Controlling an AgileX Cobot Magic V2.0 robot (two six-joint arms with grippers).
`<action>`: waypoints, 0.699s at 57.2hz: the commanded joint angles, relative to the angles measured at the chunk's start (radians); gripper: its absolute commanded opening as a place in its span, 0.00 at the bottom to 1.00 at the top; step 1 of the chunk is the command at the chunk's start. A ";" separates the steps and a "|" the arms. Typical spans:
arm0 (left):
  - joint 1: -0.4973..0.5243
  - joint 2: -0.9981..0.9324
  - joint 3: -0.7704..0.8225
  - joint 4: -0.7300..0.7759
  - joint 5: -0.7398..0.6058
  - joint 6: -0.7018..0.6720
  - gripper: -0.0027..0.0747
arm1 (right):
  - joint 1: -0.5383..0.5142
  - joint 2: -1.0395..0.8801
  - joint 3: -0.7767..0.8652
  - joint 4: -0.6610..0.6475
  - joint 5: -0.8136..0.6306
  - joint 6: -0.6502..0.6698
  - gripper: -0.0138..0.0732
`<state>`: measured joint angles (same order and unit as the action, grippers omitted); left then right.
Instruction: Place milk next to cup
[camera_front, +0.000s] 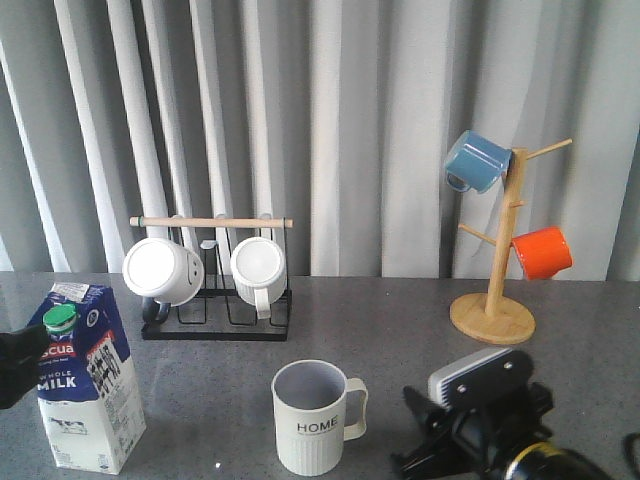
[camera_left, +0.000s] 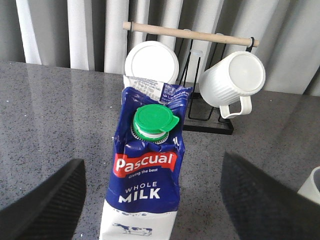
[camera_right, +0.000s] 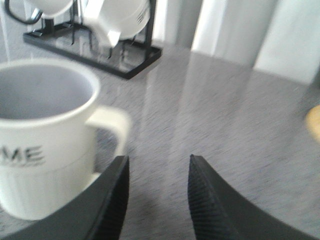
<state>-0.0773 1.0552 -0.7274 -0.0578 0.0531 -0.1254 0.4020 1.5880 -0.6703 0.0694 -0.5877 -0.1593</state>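
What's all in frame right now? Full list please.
milk carton: 1, blue and white with green cap, front left of table, upright
HOME mug: 1, off-white, grey inside, front centre, upright
white mugs: 2, on the black wire rack
wire rack: 1, black with wooden bar, back left
mug tree: 1, wooden, back right
blue mug: 1, top of tree
orange mug: 1, lower branch of tree
table: 1, grey speckled
curtain: grey-white, behind
left gripper: fingers open either side of carton
right gripper: fingers apart, beside HOME mug, empty

The milk (camera_front: 85, 385) is seen upright at the table's front left (green cap closed). The ribbed "HOME" cup (camera_front: 314, 416) is placed upright, well apart rightward.
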 joint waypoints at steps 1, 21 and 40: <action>-0.006 -0.013 -0.036 -0.006 -0.076 0.000 0.73 | -0.096 -0.177 -0.040 -0.166 0.069 0.071 0.50; -0.006 -0.013 -0.036 -0.006 -0.076 0.000 0.73 | -0.394 -0.552 -0.067 -0.395 0.201 0.435 0.22; -0.006 -0.013 -0.036 -0.006 -0.076 0.000 0.73 | -0.395 -0.599 -0.067 -0.391 0.193 0.447 0.15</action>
<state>-0.0773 1.0552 -0.7274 -0.0578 0.0531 -0.1254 0.0118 1.0004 -0.7074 -0.3175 -0.3281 0.2884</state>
